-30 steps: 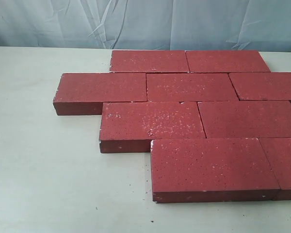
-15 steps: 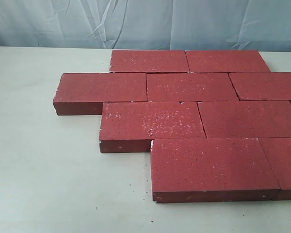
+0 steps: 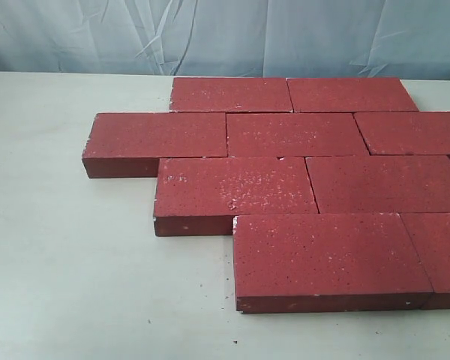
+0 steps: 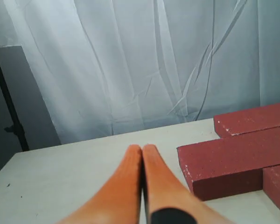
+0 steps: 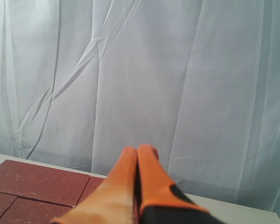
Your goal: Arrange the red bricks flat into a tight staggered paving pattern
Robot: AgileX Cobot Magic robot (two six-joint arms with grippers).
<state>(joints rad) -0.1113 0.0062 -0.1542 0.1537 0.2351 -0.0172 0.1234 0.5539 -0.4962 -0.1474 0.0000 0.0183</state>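
Presently, exterior view: nine flat rectangular dark-red paving bricks [image 3: 285, 176], whitish-speckled, lie flat on the pale matte desk [image 3: 75, 262] in four staggered rows: two at the back, then three, two and two. Joints are tight, with neighbouring sides touching. The block occupies the middle and right of the desk, and three bricks are cut by the frame edge. A creased white fabric curtain [image 3: 97, 37] hangs behind.

Left wrist view: the left claw [image 4: 142, 149], with smooth orange fingers, is pressed together and grips nothing. It hangs above bare desk, and the stepped ends of three brick rows sit near it, not touching.

Right wrist view: the right claw [image 5: 137, 150], also orange-fingered, is likewise pressed together and empty. Bricks lie below it, clear of the fingers, with the curtain beyond.
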